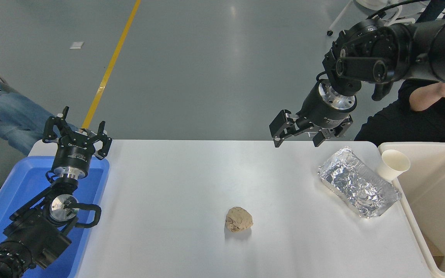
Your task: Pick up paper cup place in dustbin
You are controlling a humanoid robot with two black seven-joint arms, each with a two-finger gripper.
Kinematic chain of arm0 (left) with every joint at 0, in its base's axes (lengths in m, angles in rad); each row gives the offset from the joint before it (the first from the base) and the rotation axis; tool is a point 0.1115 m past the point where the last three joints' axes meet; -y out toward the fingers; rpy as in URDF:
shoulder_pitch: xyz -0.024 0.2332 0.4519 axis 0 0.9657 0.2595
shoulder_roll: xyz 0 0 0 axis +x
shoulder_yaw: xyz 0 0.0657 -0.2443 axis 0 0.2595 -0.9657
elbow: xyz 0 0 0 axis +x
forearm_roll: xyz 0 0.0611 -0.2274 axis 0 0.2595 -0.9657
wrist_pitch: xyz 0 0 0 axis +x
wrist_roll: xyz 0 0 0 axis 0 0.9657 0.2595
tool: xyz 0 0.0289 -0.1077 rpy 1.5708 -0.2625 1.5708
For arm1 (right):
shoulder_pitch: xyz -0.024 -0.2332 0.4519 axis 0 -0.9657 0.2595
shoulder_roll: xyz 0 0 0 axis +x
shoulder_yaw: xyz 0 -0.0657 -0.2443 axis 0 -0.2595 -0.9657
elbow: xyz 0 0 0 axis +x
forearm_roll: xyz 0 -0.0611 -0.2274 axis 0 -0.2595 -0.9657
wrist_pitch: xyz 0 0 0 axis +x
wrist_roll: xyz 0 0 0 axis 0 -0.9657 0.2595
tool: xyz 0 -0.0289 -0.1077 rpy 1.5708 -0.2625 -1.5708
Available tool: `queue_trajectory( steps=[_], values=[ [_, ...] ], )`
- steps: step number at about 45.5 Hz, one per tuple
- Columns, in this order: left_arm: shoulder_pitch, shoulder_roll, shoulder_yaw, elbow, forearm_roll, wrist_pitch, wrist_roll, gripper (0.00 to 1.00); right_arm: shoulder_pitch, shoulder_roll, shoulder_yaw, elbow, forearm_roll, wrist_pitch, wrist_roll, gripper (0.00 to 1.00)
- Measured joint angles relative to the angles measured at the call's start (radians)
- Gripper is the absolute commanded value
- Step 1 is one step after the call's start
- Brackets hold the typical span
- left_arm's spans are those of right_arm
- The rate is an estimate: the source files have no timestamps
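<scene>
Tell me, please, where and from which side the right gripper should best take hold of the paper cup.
Probably the upper wall, just below the rolled rim, coming from above. The paper cup stands mouth-up, wedged between the foil tray and the dustbin, so its low sides look blocked. The right gripper hangs open.

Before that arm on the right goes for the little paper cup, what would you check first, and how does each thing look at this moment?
1. Right gripper open and empty: ok, fingers spread, nothing between them.
2. Paper cup reachable: ok, it stands upright on the table, mouth up.
3. Room around the cup: not ok, it sits squeezed between the foil tray and the dustbin; whether it touches them, cannot tell.
4. Dustbin ready: ok, its top is open beside the cup.
5. People clear: not ok, a person's arm is close behind the right arm.
6. Left gripper out of the way: ok, parked over the blue tray.
</scene>
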Motion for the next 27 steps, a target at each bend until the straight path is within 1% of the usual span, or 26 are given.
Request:
queue_trajectory(
  steps=[27],
  values=[
    [0.0, 0.0, 0.0, 0.0, 0.0, 0.0, 0.0, 0.99, -0.018, 0.0, 0.0, -0.02, 0.0, 0.0, 0.0, 1.0]
  ],
)
